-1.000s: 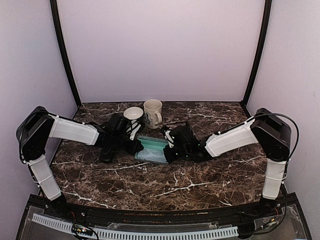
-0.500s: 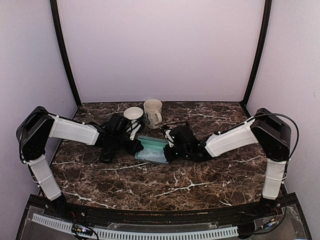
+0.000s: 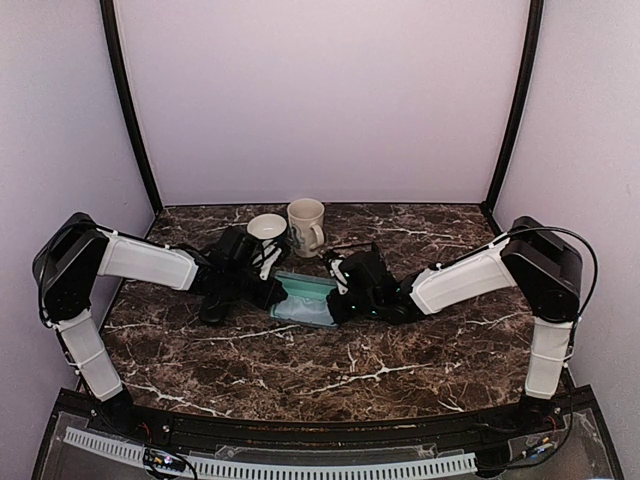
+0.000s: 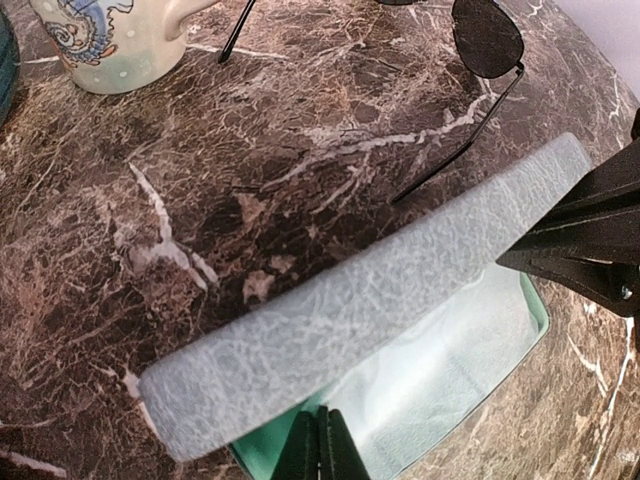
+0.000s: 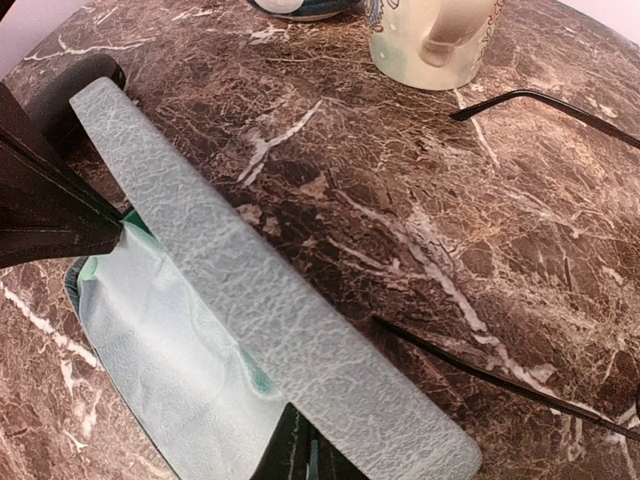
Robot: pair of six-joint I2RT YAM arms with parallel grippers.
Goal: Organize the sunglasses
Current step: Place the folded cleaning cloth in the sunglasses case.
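Note:
The grey-blue hard case point(image 3: 305, 298) lies open between my grippers, its textured lid point(image 4: 360, 310) raised over a green inside holding a pale cloth point(image 5: 170, 370). My left gripper point(image 4: 320, 452) is shut, tips against the case's left end rim. My right gripper point(image 5: 305, 462) is slightly open, tips against the right end rim. I cannot tell if either pinches the rim. The thin black wire-framed sunglasses point(image 4: 487, 40) lie unfolded on the marble behind the case, one slim arm point(image 5: 470, 372) close to the lid. The brownish pair is out of view.
A cream mug point(image 3: 305, 226) and a small white bowl point(image 3: 265, 227) stand just behind the case. A black oval case point(image 5: 90, 82) lies by the left gripper. The table top is dark marble point(image 3: 330, 370), with lilac walls on three sides.

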